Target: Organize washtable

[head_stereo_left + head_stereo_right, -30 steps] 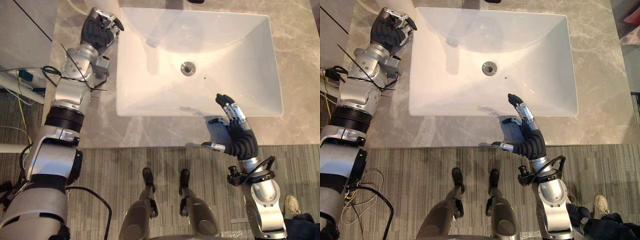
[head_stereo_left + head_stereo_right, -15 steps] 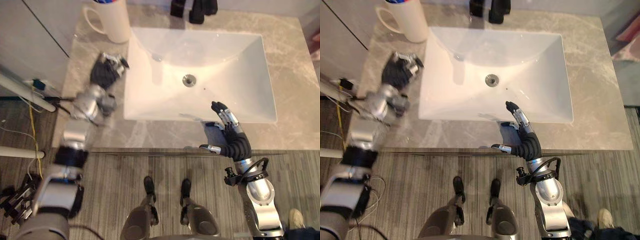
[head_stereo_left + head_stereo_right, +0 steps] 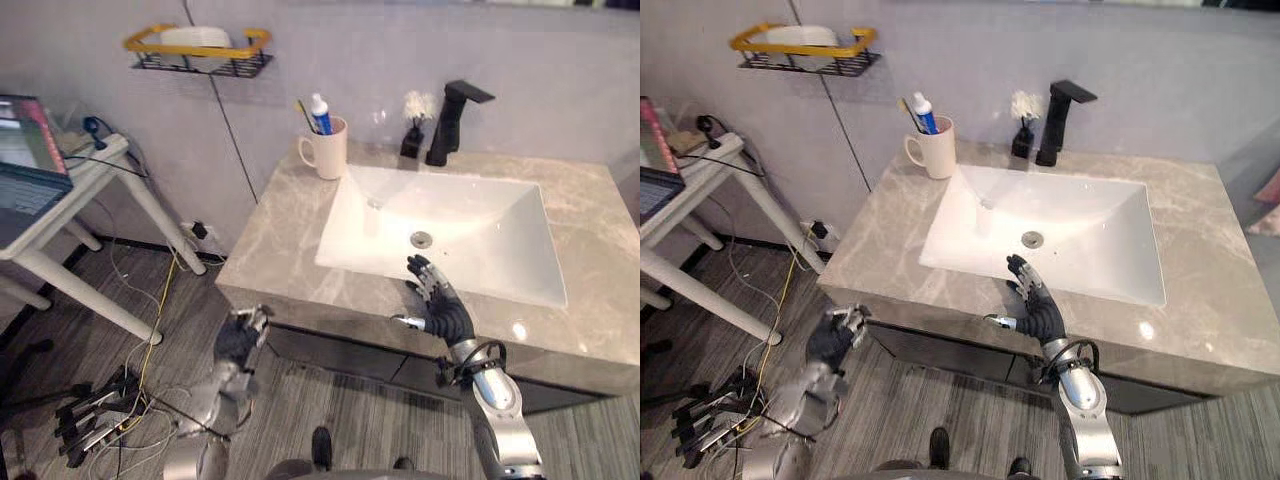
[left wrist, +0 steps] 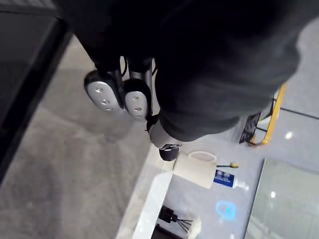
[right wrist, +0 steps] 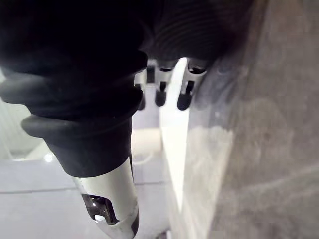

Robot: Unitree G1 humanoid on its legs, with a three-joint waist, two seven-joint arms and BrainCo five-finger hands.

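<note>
The grey marble washtable (image 3: 275, 240) holds a white sink (image 3: 500, 225). A cream mug (image 3: 328, 153) with a toothpaste tube (image 3: 319, 112) and a toothbrush stands at the sink's back left corner; the mug (image 4: 195, 169) also shows in the left wrist view. A black faucet (image 3: 452, 120) and a small black holder with a white tuft (image 3: 412, 128) stand behind the sink. My right hand (image 3: 437, 308) lies on the sink's front rim, fingers straight and holding nothing. My left hand (image 3: 240, 337) is raised in front of the counter's front left edge, fingers curled and empty.
A wire wall shelf with a yellow rim (image 3: 197, 45) holds something white, above and left of the washtable. A white side table (image 3: 70, 185) with a laptop stands to the left. Cables lie on the floor (image 3: 110, 400) beneath it.
The camera has tilted up, so the whole scene has shifted. My left arm pulled back from above the counter beside the sink to in front of its front edge. The right hand stays at the sink's front rim.
</note>
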